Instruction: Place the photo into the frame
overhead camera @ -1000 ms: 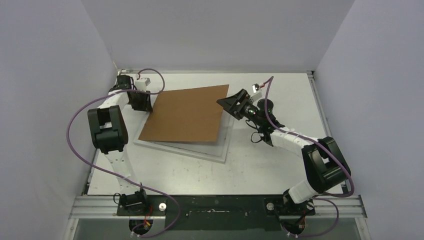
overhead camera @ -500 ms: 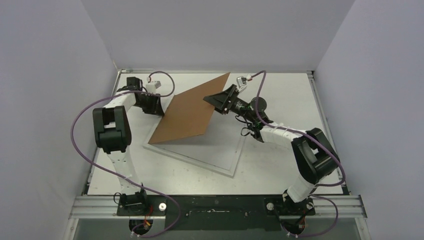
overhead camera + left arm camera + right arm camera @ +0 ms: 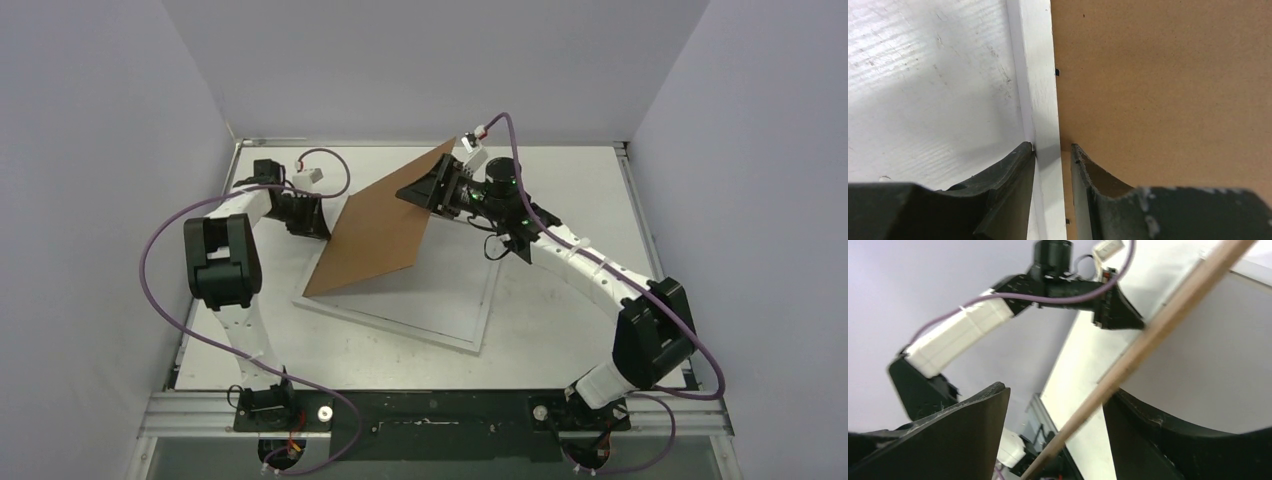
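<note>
The frame lies flat in the middle of the tabletop; whether the photo sits in it cannot be told. Above its left part the brown backing board is tilted up steeply. The left gripper is clamped on the frame's left edge. The right gripper straddles the board's right edge with its jaws apart.

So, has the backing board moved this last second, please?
Yes: the backing board tipped up, its right edge swinging left, away from the table's right rim.
</note>
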`<state>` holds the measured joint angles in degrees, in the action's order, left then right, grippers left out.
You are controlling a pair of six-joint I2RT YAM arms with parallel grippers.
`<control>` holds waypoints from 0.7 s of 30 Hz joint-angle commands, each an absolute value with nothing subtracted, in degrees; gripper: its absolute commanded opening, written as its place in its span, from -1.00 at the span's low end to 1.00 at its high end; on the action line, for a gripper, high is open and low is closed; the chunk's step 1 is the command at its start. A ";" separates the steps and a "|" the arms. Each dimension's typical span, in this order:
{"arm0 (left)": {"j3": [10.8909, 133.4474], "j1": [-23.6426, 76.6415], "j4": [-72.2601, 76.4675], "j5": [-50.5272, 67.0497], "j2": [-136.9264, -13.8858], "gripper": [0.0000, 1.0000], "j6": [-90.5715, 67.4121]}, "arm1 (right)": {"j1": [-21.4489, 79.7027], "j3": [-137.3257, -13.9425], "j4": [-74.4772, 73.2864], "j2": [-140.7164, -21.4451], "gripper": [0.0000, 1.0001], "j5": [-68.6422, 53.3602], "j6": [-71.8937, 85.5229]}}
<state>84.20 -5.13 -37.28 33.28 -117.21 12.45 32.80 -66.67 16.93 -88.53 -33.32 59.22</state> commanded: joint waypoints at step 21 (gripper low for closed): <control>85.95 -7.48 -41.63 38.24 -113.60 -0.40 10.04 | 26.49 -62.41 8.64 -80.18 -0.89 -36.11 55.62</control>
